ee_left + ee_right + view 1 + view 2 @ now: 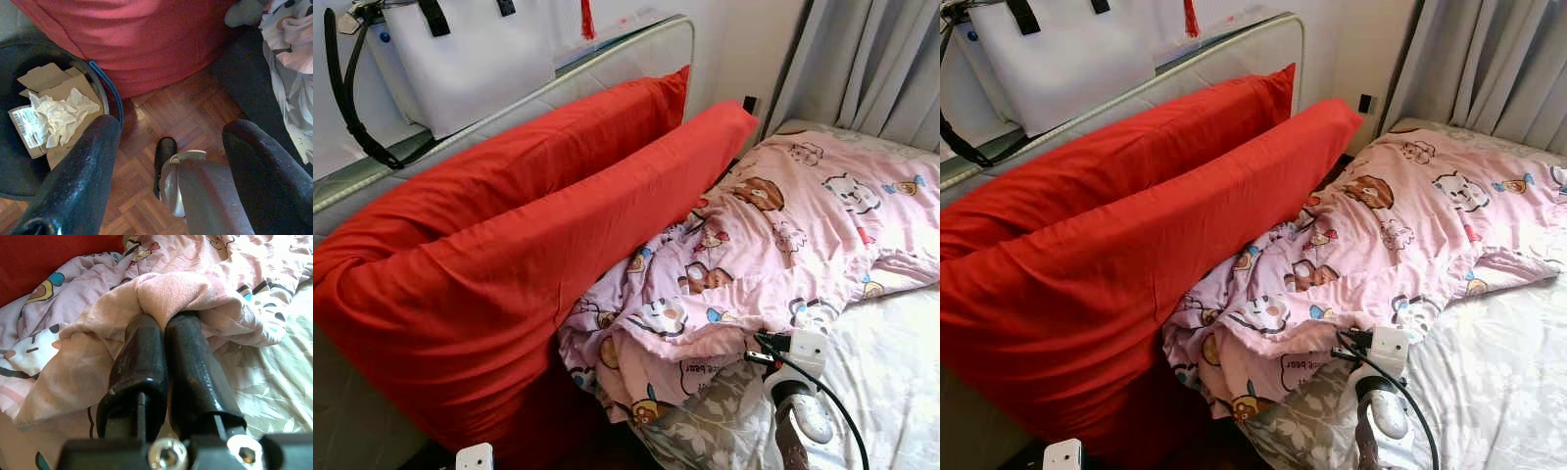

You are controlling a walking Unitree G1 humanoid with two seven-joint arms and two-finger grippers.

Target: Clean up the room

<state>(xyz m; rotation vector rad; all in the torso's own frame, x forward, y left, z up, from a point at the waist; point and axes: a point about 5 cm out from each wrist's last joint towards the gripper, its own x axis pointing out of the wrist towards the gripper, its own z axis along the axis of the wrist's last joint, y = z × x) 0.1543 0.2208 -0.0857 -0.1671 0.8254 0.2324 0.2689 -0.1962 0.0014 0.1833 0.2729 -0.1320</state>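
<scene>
The right gripper (164,323) is reaching onto the bed (891,372) from the foot side, and its jaws are clenched on a fold of the pink blanket (783,245), the fabric bunching up right around the fingertips in the right wrist view. From the head cameras the right arm is coming in low, with a black cable (832,401) looping off the wrist.

The blanket is lying crumpled across the bed, printed with little cartoon bears and cats, and its near edge is hanging off the mattress side toward the floor. Under it the sheet (1489,382) is showing, pale with a grey leaf pattern.

A big red folded pad is leaning against an upright mattress beside the bed, and the blanket's upper edge is touching its front half. A white bag (470,59) with black straps is sitting up behind the upright mattress. Grey curtains (871,59) are hanging past the far side of the bed.

The left gripper (171,171) is hanging down beside the bed, jaws released with nothing between them, pointing at the wood parquet floor (171,112). Just beside it a black bin (19,166) is standing on the floor, holding cardboard scraps and crumpled white paper (61,115).
</scene>
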